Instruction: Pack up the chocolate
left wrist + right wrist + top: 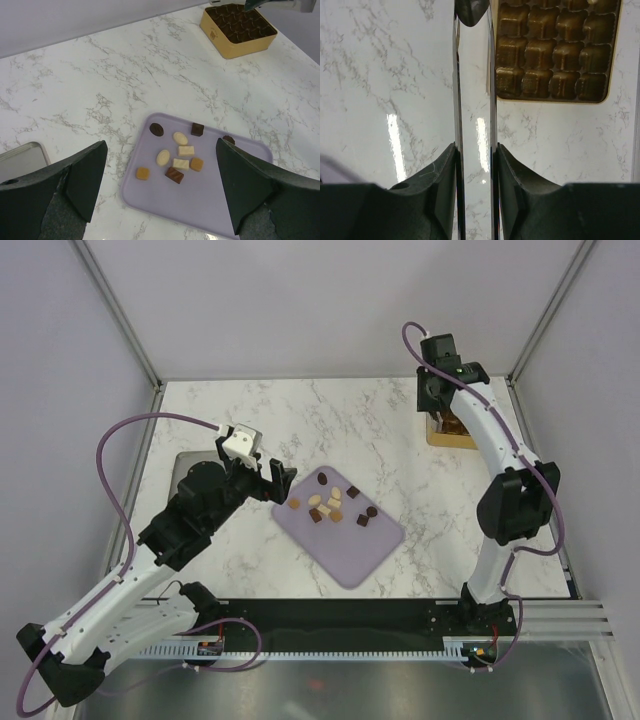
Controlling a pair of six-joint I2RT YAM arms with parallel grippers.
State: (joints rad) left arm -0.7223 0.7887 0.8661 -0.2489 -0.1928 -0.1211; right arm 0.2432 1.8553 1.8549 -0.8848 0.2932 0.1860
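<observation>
From here I judge the packing has begun. The left claw is spread wide and carries nothing. It hangs above the bench with the chocolate straight ahead of it, framed between its two fingers. I count about ten pieces, dark, caramel and cream, in a loose cluster on the lilac mat. One dark piece is partly hidden behind the claw's right finger. The pieces lie close together, some almost touching, so each will need a careful pick.

The gold tray sits well beyond that claw, ahead and off to its right. Every cell I can see in it looks empty, except one at the far edge that holds a cream piece.

The right claw is over at the tray, which shows just ahead of its fingers and to their right. Its fingers are drawn close, with only a narrow slit of bench showing between them. There is a dark shape where the tips come together. I take that to be something pinched between them, not the tips meeting. Since the fingers stay a little apart, I lean towards it holding a chocolate.

So most of the job is left: lift each piece off the mat, carry it across the bench, and seat it in its own cell.
</observation>
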